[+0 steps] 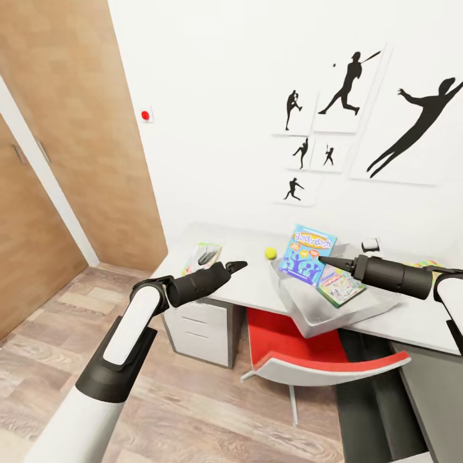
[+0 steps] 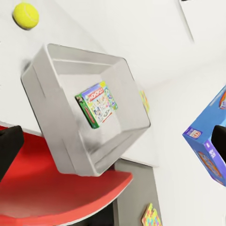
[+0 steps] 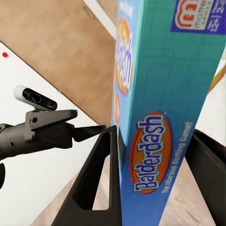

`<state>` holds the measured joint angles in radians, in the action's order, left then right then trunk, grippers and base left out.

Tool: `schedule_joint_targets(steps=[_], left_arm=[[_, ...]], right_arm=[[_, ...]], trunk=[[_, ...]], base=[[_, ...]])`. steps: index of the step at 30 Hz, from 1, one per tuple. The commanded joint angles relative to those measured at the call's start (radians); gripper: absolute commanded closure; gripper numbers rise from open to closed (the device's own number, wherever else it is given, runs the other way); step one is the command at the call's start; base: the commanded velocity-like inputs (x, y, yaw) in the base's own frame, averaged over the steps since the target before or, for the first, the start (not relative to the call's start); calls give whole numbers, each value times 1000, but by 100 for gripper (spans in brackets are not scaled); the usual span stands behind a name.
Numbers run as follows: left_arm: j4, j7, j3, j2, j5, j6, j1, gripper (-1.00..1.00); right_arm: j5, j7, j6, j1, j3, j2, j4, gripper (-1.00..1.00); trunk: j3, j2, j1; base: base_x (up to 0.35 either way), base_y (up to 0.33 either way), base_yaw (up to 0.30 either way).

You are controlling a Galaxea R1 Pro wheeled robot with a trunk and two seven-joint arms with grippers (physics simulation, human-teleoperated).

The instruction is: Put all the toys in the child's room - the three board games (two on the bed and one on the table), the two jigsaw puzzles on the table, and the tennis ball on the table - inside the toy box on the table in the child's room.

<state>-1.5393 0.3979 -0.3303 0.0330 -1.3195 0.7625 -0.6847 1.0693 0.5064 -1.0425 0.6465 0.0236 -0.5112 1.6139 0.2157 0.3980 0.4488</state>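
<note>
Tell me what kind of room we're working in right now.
Probably a child's bedroom or study: a white desk with a red chair, baseball-player silhouettes on the wall, and a toy box holding a board game.

Three board games (image 1: 307, 253) (image 1: 340, 287) (image 1: 202, 257), one tennis ball (image 1: 271, 253), one toy box (image 1: 334, 314), one red chair (image 1: 302, 350), two pincers (image 1: 235, 265) (image 1: 325, 260).

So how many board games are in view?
3: blue Balderdash box in the right gripper over the toy box, green box inside it, a third lying on the table's left end.
</note>
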Motion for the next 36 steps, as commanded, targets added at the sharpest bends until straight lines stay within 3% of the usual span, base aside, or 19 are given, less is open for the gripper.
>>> schedule_joint_targets(steps=[1, 16, 29, 34, 36], left_arm=[[-1, 10, 0, 0, -11, 1, -1, -100], [-1, 12, 0, 0, -9, -4, 0, -100], [-1, 12, 0, -1, -9, -8, 1, -100], [-1, 12, 0, -1, -9, -8, 1, -100], [-1, 12, 0, -1, -9, -8, 1, -100]], right_arm=[[-2, 11, -5, 1, 1, 0, 0, 100], [-3, 11, -5, 4, 1, -2, 0, 100], [-3, 10, -5, 5, 2, -6, 0, 100], [0, 11, -5, 5, 1, -26, 0, 100], [4, 12, -5, 5, -10, -50, 0, 100]], trunk=[[2, 2, 1], [2, 2, 1], [2, 2, 1], [2, 2, 1], [2, 2, 1]], base=[[331, 0, -5], [306, -54, -11], [57, -25, -16], [6, -3, -2], [2, -1, 0]])
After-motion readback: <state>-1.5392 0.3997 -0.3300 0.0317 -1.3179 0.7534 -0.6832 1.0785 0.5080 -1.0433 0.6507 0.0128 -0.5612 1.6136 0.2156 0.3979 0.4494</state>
